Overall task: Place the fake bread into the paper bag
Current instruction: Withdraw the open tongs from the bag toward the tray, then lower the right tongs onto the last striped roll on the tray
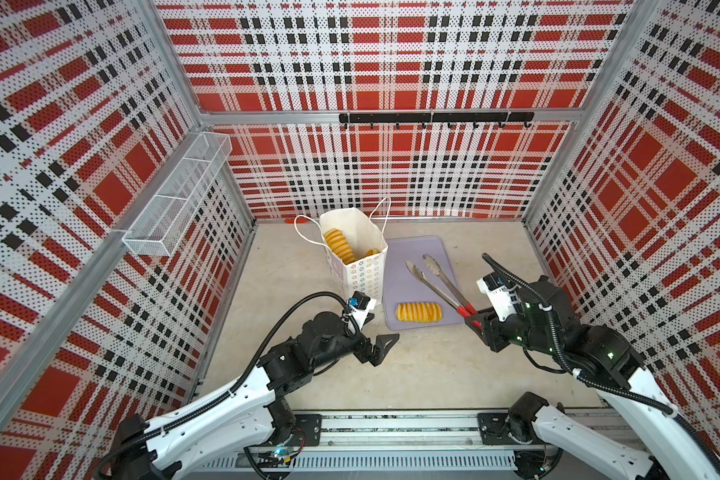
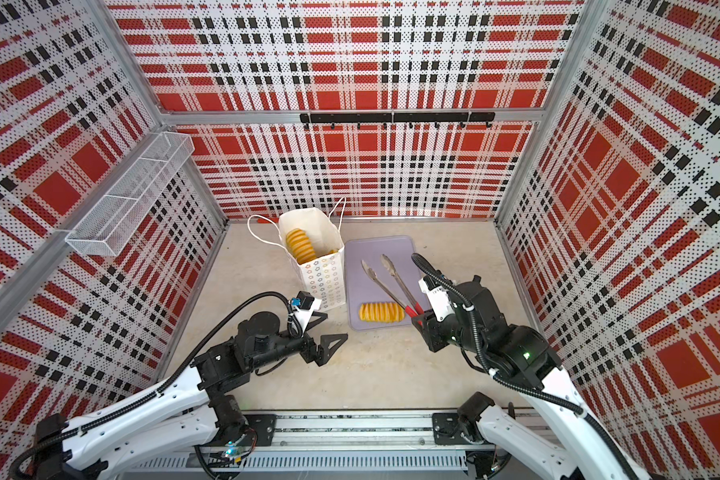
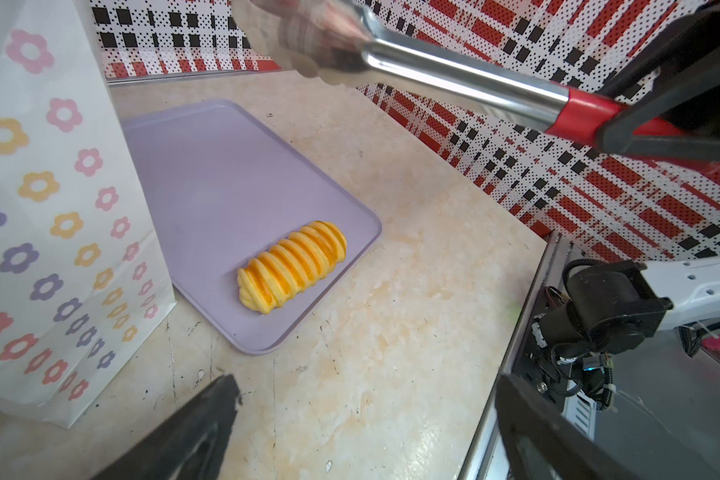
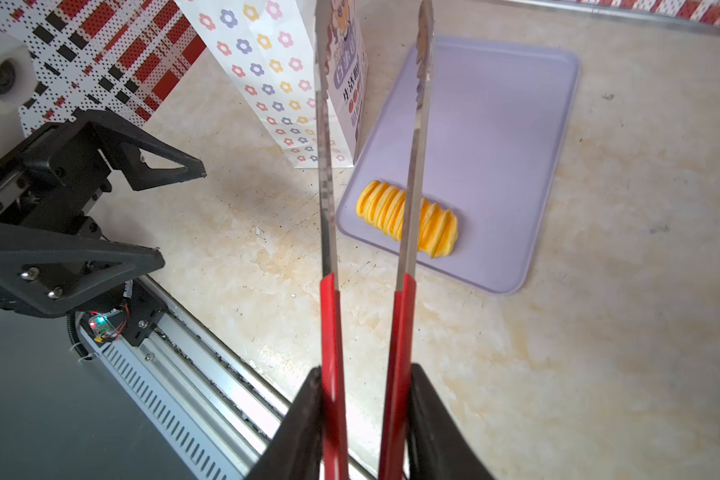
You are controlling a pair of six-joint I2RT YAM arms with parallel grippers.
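One ridged loaf (image 1: 418, 312) lay on its side at the near end of the lilac tray (image 1: 400, 286), nothing gripping it. More bread (image 1: 337, 245) showed inside the paper bag (image 1: 358, 266), which stood upright and open-mouthed just beside the tray's left edge. So by the look of it you were on the last pickup.

Over the tray hung the tongs (image 4: 326, 208), metal arms spread apart and empty. In both top views their tips pointed past the loaf toward the tray's far end, and the loaf sat down by the red handles. From the right wrist view one arm crossed over the loaf, but I couldn't tell whether it touched.

Your best move here, I'd say, was to draw the tongs back and tip them down so the two tips straddled the loaf across its narrow width, along the ridges. That bread looked glossy and slippery, so a slow squeeze suited it better than a snap. You also needed enough lift to clear the bag's rim, because a knock could have toppled the paper.

Your right tool (image 4: 366, 382) was partly closed and clamped on the tongs' red handles, one finger on each outer side, with room left to squeeze further. Your left tool (image 4: 184, 216) hovered over the bare tabletop (image 1: 433, 374) near the bag's front corner, fingers wide apart, holding nothing and touching nothing, and it looked well placed to steady the bag if you wanted it
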